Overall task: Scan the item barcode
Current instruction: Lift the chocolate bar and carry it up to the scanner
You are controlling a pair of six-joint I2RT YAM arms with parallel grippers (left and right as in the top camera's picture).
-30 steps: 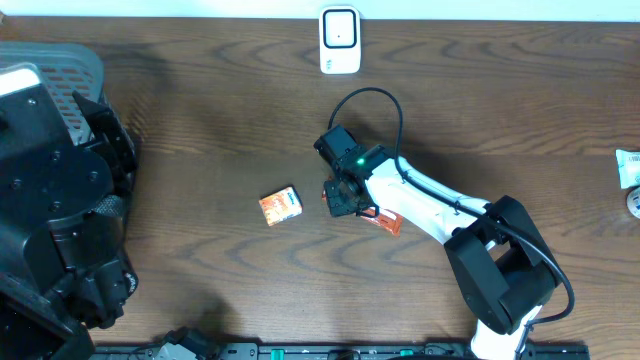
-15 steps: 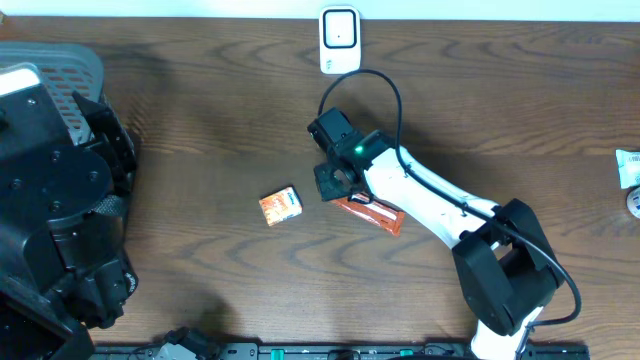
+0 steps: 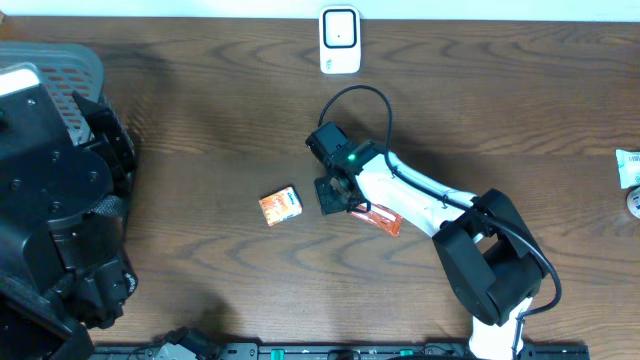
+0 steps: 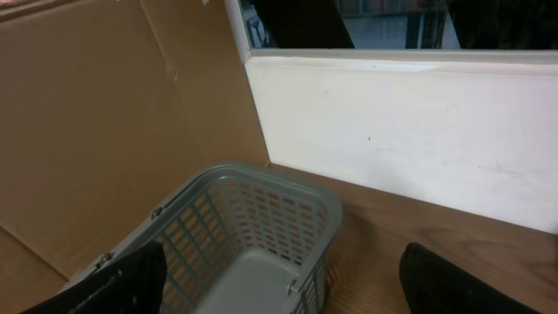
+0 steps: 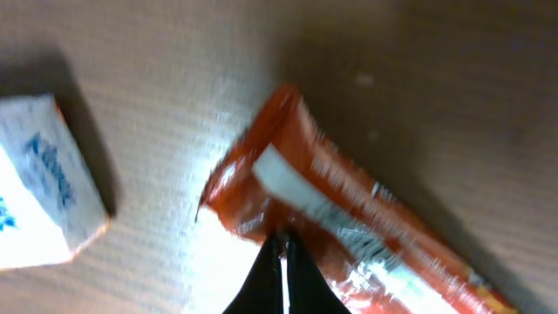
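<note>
Just beneath right end effector (image 5: 282, 242), orange packet (image 5: 349, 209)

A grey plastic basket (image 4: 261, 174) sits at the far left of the wooden surface (image 3: 200, 120), with brown cardboard (image 4: 105, 113) behind it. A small tissue pack (image 3: 281, 205) lies mid-surface. A white packet (image 3: 629, 167) shows at the right edge.

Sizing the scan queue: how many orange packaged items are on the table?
2. A small orange-and-white plastic tissue pack lies free, left of the right end effector. An orange-red foil packet lies at that end effector's closed tips. Others may be hidden from view.
</note>
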